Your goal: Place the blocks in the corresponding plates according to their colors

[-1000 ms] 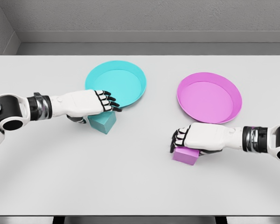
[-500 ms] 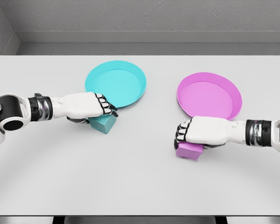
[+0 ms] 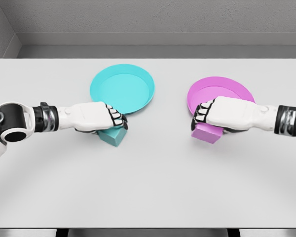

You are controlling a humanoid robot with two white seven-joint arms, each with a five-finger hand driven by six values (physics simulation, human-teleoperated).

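Nearest, at the left of the frame just below mid-height, the left hand has its fingers curled down over the teal block, which sits on the white table just beside the near rim of the teal plate; half a second ago the fingers were less tightly wrapped and the block lay a touch higher in the frame, so the grasp has closed and the block has been drawn slightly toward the camera, though whether it is off the surface cannot be told. At the right, a little farther back, the right hand is clamped on the pink block and has carried it up and back from the lower right-centre of the frame to the near-left edge of the pink plate, overlapping its rim. That block is still gripped and not yet over its matching plate; the teal one appears not yet transported.
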